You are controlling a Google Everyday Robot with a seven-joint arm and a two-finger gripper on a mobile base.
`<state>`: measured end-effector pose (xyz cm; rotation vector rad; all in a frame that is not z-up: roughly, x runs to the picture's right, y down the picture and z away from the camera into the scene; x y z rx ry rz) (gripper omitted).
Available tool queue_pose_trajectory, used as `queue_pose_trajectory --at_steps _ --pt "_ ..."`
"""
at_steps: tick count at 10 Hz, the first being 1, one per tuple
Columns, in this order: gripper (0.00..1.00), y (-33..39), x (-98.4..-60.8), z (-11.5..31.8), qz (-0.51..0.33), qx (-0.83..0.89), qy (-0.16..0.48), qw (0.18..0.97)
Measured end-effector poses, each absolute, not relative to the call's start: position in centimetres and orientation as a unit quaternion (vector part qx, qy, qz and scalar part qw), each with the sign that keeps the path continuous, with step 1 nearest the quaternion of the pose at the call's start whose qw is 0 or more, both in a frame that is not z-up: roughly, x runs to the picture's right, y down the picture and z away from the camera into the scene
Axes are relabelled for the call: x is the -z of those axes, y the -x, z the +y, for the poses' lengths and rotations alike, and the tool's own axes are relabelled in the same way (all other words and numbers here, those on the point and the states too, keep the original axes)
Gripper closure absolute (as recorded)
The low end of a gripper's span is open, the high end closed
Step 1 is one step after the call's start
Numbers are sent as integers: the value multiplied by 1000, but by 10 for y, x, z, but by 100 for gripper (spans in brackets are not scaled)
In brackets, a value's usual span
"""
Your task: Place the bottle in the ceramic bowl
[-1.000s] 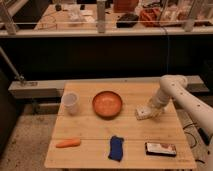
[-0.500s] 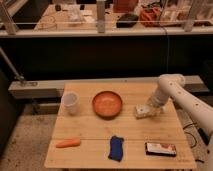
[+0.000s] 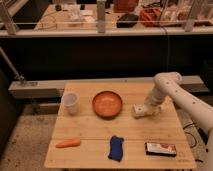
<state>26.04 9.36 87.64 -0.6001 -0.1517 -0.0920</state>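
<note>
One arm reaches in from the right edge of the frame, and its gripper (image 3: 148, 108) sits low over the right-centre part of the table (image 3: 90, 132), right at the bottle (image 3: 140, 111). The bottle is small, white and boxy; it lies tilted on the wood just right of the ceramic bowl (image 3: 107, 103), near it but not touching, and outside it. The gripper meets the bottle's right end. The fingers are shut; whether they hold the bottle cannot be told from this view.

The ceramic bowl, round and orange-brown with a darker rim, stands near the middle of the table. Left of it, a little apart, stands a white cup (image 3: 70, 102), upright. Along the lower edge of the table lie three more things, well apart from each other: an orange carrot (image 3: 68, 143) at lower left, a crumpled blue cloth (image 3: 116, 148) at lower centre, and a flat dark box (image 3: 160, 148) with a red-white label at lower right.
</note>
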Motion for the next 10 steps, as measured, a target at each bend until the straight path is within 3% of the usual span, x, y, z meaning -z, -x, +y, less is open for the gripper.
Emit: queue_pose_trajectory --at_steps 10 --pt "100 -181 -870 59 -84 105 289 948"
